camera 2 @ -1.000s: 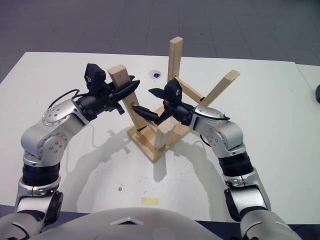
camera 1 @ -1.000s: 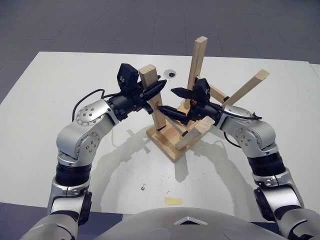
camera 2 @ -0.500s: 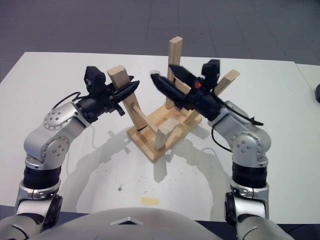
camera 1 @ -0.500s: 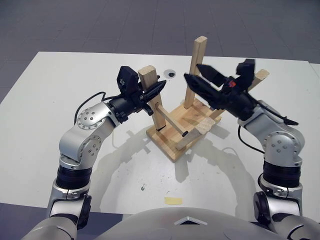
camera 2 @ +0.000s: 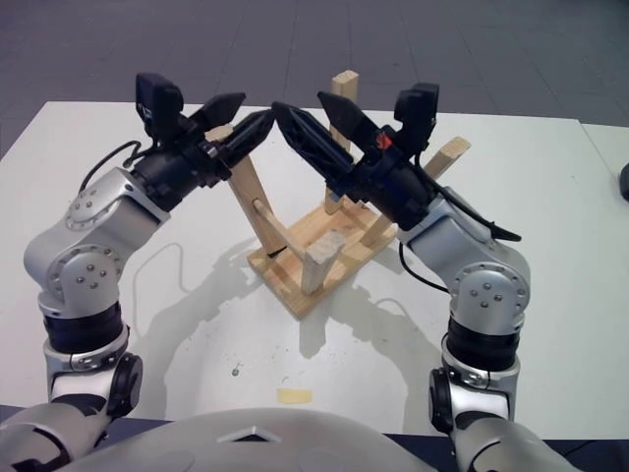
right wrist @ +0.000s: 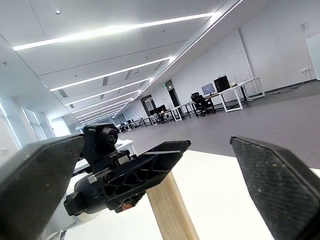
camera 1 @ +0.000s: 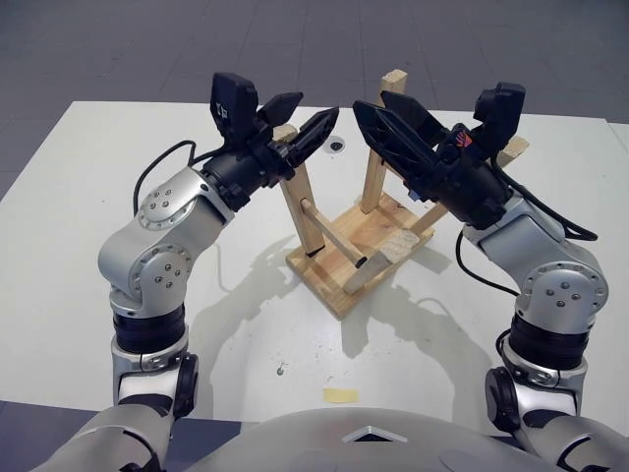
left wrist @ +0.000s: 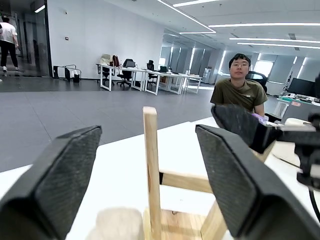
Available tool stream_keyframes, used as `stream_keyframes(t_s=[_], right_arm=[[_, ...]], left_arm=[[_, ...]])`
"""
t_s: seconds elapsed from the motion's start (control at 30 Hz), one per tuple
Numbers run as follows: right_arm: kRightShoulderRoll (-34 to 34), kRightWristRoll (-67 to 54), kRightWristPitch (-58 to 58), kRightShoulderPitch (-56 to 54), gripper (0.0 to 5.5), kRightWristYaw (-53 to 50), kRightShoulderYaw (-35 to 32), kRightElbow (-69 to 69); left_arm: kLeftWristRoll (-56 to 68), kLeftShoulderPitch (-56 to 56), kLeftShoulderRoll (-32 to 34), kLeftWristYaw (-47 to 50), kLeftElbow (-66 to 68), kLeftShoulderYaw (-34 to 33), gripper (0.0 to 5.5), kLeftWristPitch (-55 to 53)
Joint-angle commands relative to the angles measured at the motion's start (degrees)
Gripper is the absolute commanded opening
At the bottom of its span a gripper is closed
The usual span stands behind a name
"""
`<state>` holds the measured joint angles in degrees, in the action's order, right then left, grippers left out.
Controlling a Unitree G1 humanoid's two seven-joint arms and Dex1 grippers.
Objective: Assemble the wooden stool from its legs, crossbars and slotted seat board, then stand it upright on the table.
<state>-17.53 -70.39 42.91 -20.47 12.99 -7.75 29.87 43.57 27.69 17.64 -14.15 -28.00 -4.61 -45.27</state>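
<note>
On the white desk (camera 1: 88, 187) the stool (camera 1: 339, 267) rests upside down, legs upright; the left end effector (camera 1: 313, 108), spread wide, hovers at the top of the near leg (camera 1: 300, 202). The right end effector (camera 1: 371, 101), also spread, hangs beside the far leg (camera 1: 376, 167)

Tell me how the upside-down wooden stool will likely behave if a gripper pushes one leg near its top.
Probably stiff: the stool looks solid wood. Its flat seat board lies on the table, so it should slide rather than tip. A high push might rock it.
</note>
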Motion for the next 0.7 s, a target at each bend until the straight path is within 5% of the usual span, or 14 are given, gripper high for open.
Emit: stream_keyframes(t_s=[0.03, 0.2, 0.3, 0.5, 0.7], right_arm=[[-0.37, -0.76, -0.94, -2.39, 5.40, -1.55, -0.90, 0.69], [-0.89, -1.17, -2.91, -5.86, 5.40, -3.95, -3.67, -0.02], [-0.69, -2.57, -3.39, -6.17, 5.40, -4.75, -4.41, -0.30], [-1.96, -1.94, -3.17, -2.93, 5.40, -5.36, -5.05, -0.77], [-2.35, -2.01, -3.79, -2.42, 5.40, -6.02, -5.68, -1.14]], left_arm=[[-1.23, 12.55, 2.71, -0.60, 3.79, -2.91, 4.12, 2.01], [-4.30, 23.28, 1.37, -2.90, 14.01, -2.97, 4.96, 7.92], [-6.04, 18.33, -0.49, -5.92, 19.09, 1.05, 5.38, 8.22], [-7.93, 0.17, -1.94, -8.16, 17.26, 9.11, 5.38, 5.02], [-7.14, 0.88, -1.81, -6.12, 15.39, 5.80, 5.38, 4.89]])
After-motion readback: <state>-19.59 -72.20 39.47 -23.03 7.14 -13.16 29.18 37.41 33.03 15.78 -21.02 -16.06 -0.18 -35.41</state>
